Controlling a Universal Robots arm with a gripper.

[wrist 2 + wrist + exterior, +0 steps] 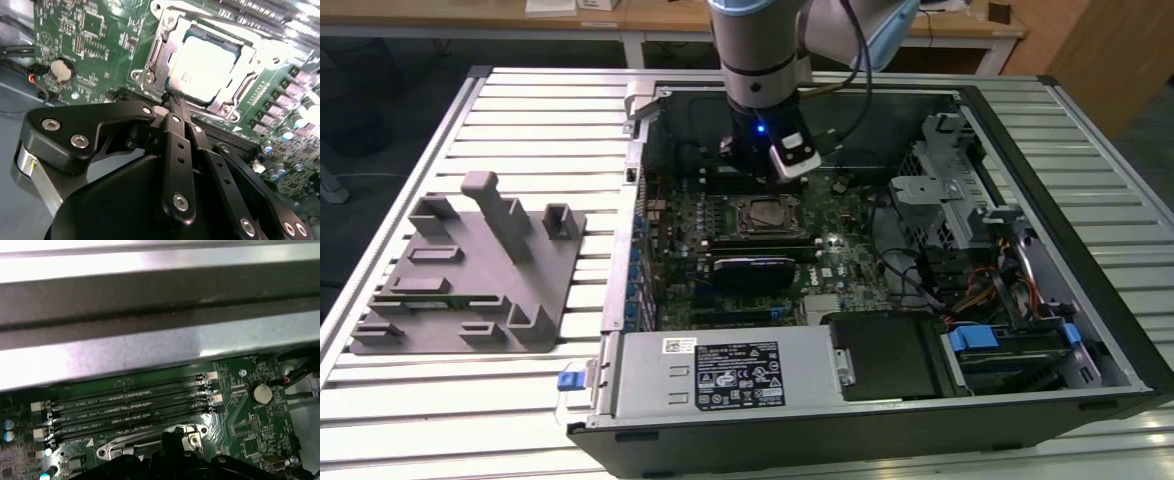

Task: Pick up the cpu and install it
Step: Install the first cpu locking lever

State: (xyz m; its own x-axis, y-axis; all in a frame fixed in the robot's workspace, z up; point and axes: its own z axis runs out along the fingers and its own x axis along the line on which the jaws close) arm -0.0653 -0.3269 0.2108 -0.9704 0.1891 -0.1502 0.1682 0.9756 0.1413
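Observation:
The cpu (205, 67) lies flat in its motherboard socket, silvery top plate up, with the metal socket frame (155, 55) around it. In the exterior view the cpu (761, 213) sits mid-board inside the open computer case. My gripper (172, 102) hangs just above the board beside the socket's edge, its black fingers (175, 145) drawn together with nothing between them. In the exterior view my gripper (750, 178) is a little behind the socket. In the first wrist view the gripper (172, 436) tip is over the socket frame (125, 447), near the memory slots (130, 405).
A grey fixture tray (467, 270) stands on the slatted table at the exterior view's left. Inside the case are a black block (754, 272) in front of the socket, the power supply (720, 375), a drive cage (947, 205) and cables (974, 290). A coin battery (61, 70) sits nearby.

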